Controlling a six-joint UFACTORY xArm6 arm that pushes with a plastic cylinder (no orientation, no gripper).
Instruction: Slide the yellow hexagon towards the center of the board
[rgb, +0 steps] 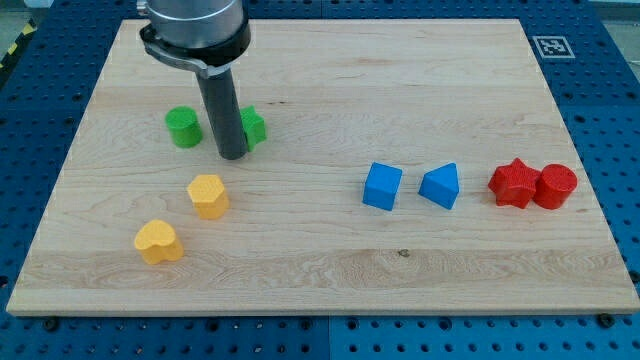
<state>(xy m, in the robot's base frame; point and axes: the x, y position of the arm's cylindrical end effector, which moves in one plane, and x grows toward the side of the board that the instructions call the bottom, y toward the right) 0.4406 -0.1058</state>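
The yellow hexagon (208, 195) lies on the wooden board (320, 250) at the view's lower left. My tip (233, 155) stands just behind it and slightly to its right, a small gap apart. The rod hides part of a green block (254, 127) right behind it. A green cylinder (183, 127) sits to the tip's left. A yellow heart-shaped block (159, 241) lies below and left of the hexagon.
A blue cube (382, 186) and a blue triangular block (441, 186) sit right of centre. A red star (512, 183) touches a red cylinder (555, 186) near the right edge. A marker tag (549, 45) is at the board's top right corner.
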